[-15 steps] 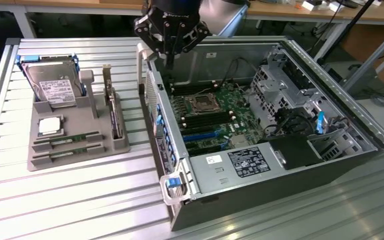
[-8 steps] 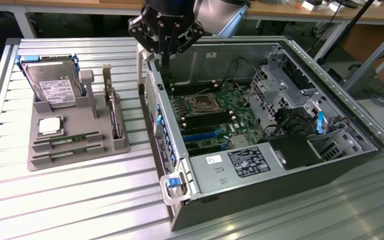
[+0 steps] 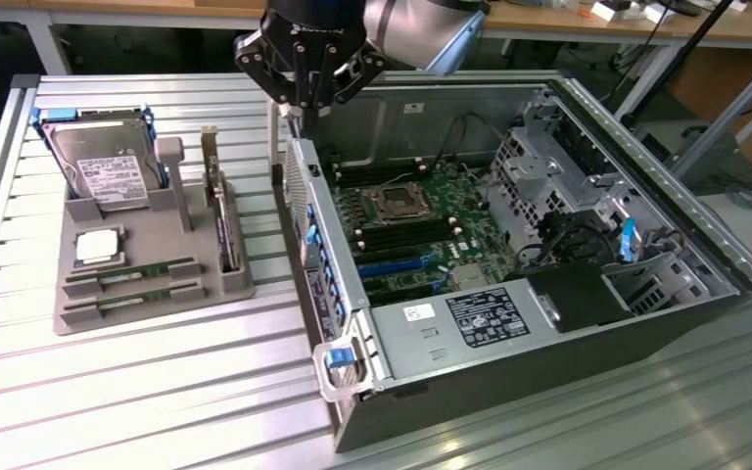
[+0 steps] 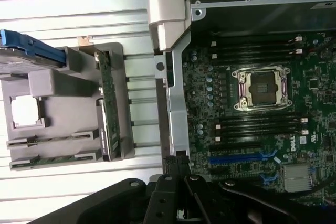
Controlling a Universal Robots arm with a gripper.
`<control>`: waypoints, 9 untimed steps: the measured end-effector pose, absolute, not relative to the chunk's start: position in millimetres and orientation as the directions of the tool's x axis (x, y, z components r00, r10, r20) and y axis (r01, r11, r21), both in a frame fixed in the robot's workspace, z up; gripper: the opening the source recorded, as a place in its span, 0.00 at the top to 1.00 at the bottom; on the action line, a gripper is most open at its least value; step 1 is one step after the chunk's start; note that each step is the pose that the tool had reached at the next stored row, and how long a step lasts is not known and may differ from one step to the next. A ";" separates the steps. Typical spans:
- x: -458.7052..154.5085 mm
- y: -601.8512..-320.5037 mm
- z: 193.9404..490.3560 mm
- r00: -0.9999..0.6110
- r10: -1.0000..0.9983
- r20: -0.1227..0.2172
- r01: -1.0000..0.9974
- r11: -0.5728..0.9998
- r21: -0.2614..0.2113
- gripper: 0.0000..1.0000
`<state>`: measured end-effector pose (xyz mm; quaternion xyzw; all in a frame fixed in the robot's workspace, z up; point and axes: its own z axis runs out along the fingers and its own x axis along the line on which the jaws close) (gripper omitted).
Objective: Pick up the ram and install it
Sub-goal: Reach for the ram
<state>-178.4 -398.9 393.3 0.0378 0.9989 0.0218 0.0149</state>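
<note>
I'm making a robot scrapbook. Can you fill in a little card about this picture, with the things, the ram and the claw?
Place: open dark metal computer case on a slatted silver table
Ram: long thin green circuit-board stick lying in a slot of the grey plastic tray, with a second one beside it
Also in tray: silver hard drive, square silver processor chip, larger green card
Claw: black gripper, shut, holding nothing, above the case wall that faces the tray
Ram picked up: not yet

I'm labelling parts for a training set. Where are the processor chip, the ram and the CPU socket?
processor chip [image 3: 99, 247]: exterior view, centre of its silver top.
ram [image 3: 134, 272]: exterior view, middle of the stick nearer the chip.
CPU socket [image 4: 264, 88]: wrist view, centre of its open frame.
</note>
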 end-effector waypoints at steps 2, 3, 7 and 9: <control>-181.0 -398.9 393.3 -0.997 0.076 -0.028 0.075 0.996 0.045 0.90; -182.0 -398.9 393.3 -0.997 0.076 -0.028 0.075 0.996 0.045 0.90; -186.8 -398.9 393.3 -0.997 0.076 -0.028 0.075 0.996 0.045 0.90; -188.7 -398.9 393.3 -0.997 0.076 -0.028 0.075 0.996 0.045 0.90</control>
